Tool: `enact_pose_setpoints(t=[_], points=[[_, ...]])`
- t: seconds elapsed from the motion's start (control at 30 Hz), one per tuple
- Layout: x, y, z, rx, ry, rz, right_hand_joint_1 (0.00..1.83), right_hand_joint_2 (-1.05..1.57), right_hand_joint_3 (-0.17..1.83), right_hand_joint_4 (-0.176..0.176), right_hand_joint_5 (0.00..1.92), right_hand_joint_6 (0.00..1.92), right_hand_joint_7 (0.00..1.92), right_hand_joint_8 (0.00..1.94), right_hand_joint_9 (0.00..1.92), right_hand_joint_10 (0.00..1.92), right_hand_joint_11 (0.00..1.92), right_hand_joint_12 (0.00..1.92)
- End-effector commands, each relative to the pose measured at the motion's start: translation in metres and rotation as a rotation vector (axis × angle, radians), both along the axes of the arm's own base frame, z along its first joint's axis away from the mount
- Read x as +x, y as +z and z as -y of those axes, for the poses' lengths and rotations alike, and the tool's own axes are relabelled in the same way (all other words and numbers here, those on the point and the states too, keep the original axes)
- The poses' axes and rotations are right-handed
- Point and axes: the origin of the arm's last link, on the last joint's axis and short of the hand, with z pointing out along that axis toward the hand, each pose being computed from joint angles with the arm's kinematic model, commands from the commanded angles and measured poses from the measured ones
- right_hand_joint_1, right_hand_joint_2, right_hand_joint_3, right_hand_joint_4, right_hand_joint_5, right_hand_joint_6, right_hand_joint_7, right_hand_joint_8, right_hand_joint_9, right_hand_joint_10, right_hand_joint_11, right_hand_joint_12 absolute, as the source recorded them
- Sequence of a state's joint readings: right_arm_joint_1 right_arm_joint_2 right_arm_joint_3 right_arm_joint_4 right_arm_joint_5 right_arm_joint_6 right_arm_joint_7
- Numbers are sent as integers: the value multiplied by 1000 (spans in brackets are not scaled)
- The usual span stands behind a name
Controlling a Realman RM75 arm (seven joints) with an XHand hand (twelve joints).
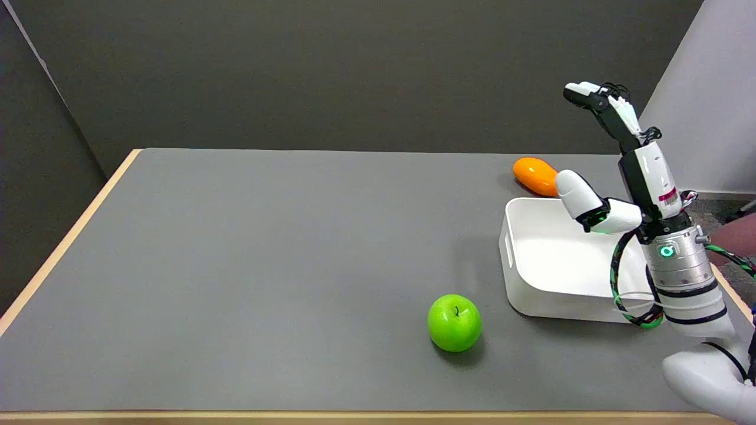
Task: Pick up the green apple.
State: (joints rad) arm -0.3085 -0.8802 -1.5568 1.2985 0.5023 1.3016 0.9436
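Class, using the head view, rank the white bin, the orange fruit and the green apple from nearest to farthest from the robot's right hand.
1. White bin, directly beneath the right hand.
2. Orange fruit, just behind the bin's far rim.
3. Green apple, out on the table to the bin's left.

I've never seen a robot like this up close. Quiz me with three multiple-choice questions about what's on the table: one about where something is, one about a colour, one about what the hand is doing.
1. Where does the green apple lie?
A. inside the white bin
B. on the grey table, left of the white bin
C. in the right hand

2. What colour is the fruit behind the white bin?
A. orange
B. purple
C. blue

3. What is the right hand doing?
A. gripping the apple
B. pressing on the bin
C. raised above the bin, fingers apart, holding nothing

Answers:
1. B, the apple sits on the bare table, apart from the bin.
2. A, the orange fruit shows past the bin's far rim.
3. C, nothing lies between its fingers.
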Motion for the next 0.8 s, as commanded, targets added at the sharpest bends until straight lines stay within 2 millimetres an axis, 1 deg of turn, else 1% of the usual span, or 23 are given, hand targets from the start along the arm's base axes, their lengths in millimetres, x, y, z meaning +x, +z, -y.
enact_pose_setpoints(t=[0.03, 0.17, 0.33, 0.4, 0.5, 0.57, 0.7, 0.8], points=[[-1, -3, 12, 2, -47, -28, 454, 588, 957, 35, 237, 524, 267, 413, 45, 632, -1, 994], [3, -8, 19, 19, -70, -86, 468, 585, 957, 36, 239, 526, 271, 417, 48, 632, -1, 995], [-1, -18, 30, 38, -184, -228, 504, 581, 960, 32, 247, 536, 289, 435, 62, 647, -1, 1018], [2, -19, 31, 35, -208, -274, 505, 580, 959, 30, 251, 541, 296, 441, 67, 651, -1, 1021], [12, -13, 24, 20, -203, -305, 489, 572, 952, 29, 260, 551, 304, 451, 75, 661, -1, 1026], [16, -10, 20, 39, -214, -276, 470, 569, 949, 30, 267, 560, 314, 459, 85, 669, -1, 1036], [16, -7, 13, 169, -245, -129, 416, 569, 945, 34, 275, 570, 333, 467, 102, 680, -1, 1057], [16, -12, 7, 240, -233, -94, 403, 568, 944, 37, 273, 569, 328, 459, 101, 678, -1, 1059]])
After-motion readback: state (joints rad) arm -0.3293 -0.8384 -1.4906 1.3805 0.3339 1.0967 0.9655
